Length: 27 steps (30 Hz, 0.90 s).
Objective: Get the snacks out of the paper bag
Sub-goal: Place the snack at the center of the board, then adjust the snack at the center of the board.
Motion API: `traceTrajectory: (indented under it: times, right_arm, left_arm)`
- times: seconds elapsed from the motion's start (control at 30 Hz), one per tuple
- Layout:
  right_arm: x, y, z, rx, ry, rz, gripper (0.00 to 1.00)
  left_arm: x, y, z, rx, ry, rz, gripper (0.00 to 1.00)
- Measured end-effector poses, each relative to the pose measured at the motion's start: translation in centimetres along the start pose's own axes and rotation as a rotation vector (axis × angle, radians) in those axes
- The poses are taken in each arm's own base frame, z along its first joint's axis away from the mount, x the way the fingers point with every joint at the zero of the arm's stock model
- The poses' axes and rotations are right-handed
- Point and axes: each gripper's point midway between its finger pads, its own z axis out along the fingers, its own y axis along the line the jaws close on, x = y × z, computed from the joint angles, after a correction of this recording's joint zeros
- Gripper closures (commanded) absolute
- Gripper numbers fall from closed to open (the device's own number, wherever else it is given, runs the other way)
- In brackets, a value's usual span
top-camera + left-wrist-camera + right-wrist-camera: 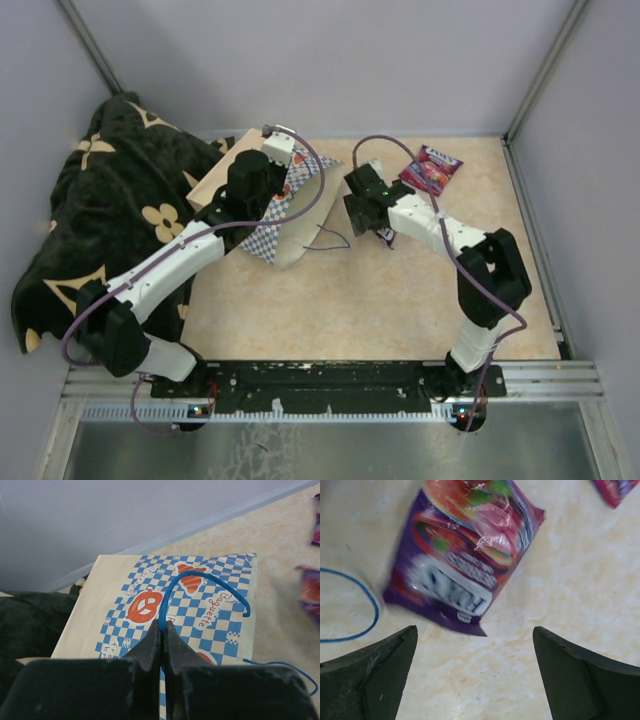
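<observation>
The paper bag (270, 232) lies on its side at the back left of the table, its blue-and-white checkered face up in the left wrist view (210, 625). My left gripper (163, 625) is shut on the bag's blue cord handle (200, 577); it shows in the top view (268, 160) over the bag. My right gripper (475, 635) is open and empty, just above the table. A purple snack packet (465, 555), blurred, is dropping just beyond its fingertips. A second purple packet (432, 168) lies at the back right, its corner in the right wrist view (615, 490).
A black patterned blanket (110, 220) is heaped at the left, touching the bag. The bag's other blue cord (365, 605) trails on the table left of the right gripper. Grey walls close the back and sides.
</observation>
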Motion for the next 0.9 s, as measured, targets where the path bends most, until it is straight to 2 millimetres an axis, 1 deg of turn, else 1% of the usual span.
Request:
traceTrajectory:
  times: [0.07,0.13,0.23,0.3,0.33,0.4,0.5,0.57,0.6,0.67,0.7,0.83,0.9]
  right_arm:
    - [1.2,1.3,0.6,-0.096,0.008,0.034,0.01]
    - [1.1,0.1,0.7,-0.179,-0.021,0.169,0.01]
    - [0.1,-2.3,0.9,-0.211,-0.077,0.316,0.02]
    - [-1.0,-3.2,1.0,-0.212,-0.116,0.357,0.04]
    - [-1.5,-3.2,1.0,-0.218,-0.133,0.356,0.07]
    - [-1.8,-2.6,1.4,-0.235,-0.134,0.317,0.1]
    - [-3.2,-1.4,3.1,-0.264,-0.118,0.214,0.1]
    - [-4.3,-0.6,4.5,-0.29,-0.101,0.122,0.08]
    - [-4.8,-0.2,5.0,-0.307,-0.091,0.076,0.05]
    - [-5.2,0.5,5.6,-0.342,-0.078,-0.014,0.01]
    - [-5.1,0.7,5.7,-0.354,-0.072,-0.054,0.01]
    - [-3.5,0.9,5.6,-0.365,-0.029,-0.222,0.01]
    - [-3.3,1.2,6.1,-0.369,-0.01,-0.288,0.01]
  left_arm:
    - [0.2,0.0,0.0,0.0,0.006,0.002,1.0]
    - [0.2,0.0,0.0,0.0,0.009,0.003,1.0]
    - [0.3,0.0,0.0,-0.001,0.012,0.005,1.0]
    - [0.3,0.0,-0.1,-0.002,0.014,0.006,1.0]
    - [0.4,0.1,-0.1,-0.003,0.014,0.006,1.0]
    - [0.3,0.0,-0.1,-0.001,0.014,0.005,1.0]
    - [0.4,0.0,-0.1,-0.001,0.014,0.001,1.0]
    - [0.4,0.0,-0.1,-0.001,0.014,-0.003,1.0]
    - [0.4,0.0,-0.1,-0.001,0.014,-0.005,1.0]
    - [0.4,0.0,-0.1,-0.001,0.015,-0.01,1.0]
    - [0.4,0.0,-0.1,-0.001,0.016,-0.012,1.0]
    - [0.4,0.1,-0.4,-0.001,0.015,-0.016,1.0]
    - [0.6,0.2,-0.6,-0.001,0.017,-0.015,1.0]
